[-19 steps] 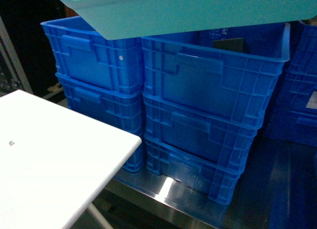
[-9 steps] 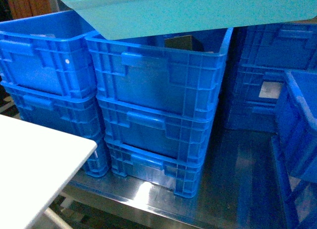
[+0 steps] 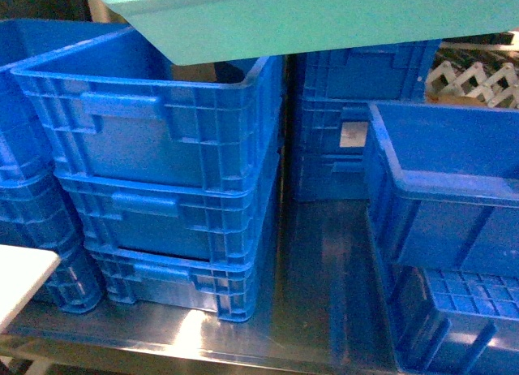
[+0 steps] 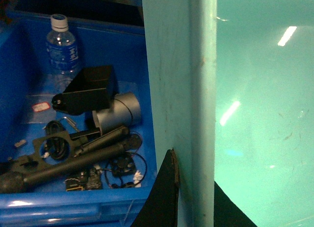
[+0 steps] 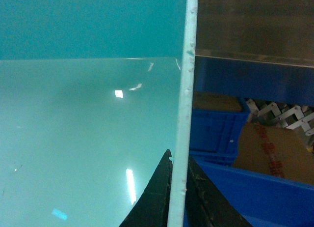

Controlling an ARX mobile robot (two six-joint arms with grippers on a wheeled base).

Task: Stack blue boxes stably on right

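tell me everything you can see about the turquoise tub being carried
The turquoise tub is smooth, light-coloured plastic with tapered sides and a glossy, empty inside that reflects ceiling lights. It hangs across the top of the head view, above the stacked blue crates. The left claw pinches its left wall and the right claw its thin right wall, one finger each side. Faint scuffs mark the left wall.
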